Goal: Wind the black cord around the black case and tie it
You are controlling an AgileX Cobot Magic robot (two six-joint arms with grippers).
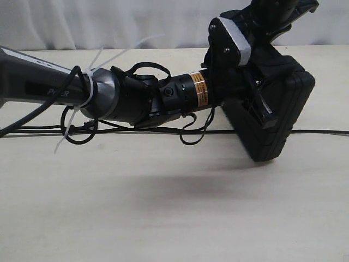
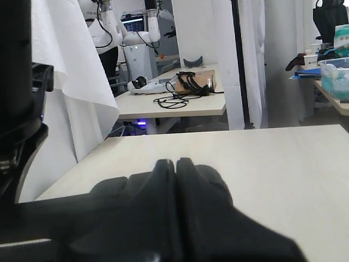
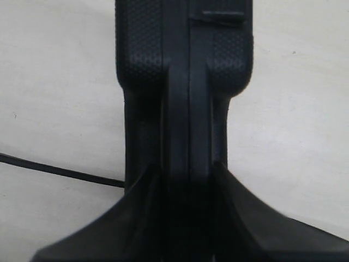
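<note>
The black case (image 1: 286, 109) hangs tilted above the table at the right, one corner low. My right gripper (image 3: 188, 169) comes down from above and is shut on its narrow edge, the case (image 3: 185, 82) reaching away toward the tabletop. The black cord (image 1: 322, 131) lies in a straight line across the table, passing behind the case. A stretch of the cord (image 3: 54, 170) shows on the table beside the case, touching neither gripper. My left gripper (image 2: 175, 164) is shut with nothing between its fingers. The left arm (image 1: 136, 93) reaches across to the case.
The left arm carries white zip ties (image 1: 82, 103) and loose glossy cable loops (image 1: 191, 134) that hang down to the cord. A white curtain (image 1: 109, 22) stands behind the table's far edge. Another table (image 2: 174, 101) with equipment stands beyond the table.
</note>
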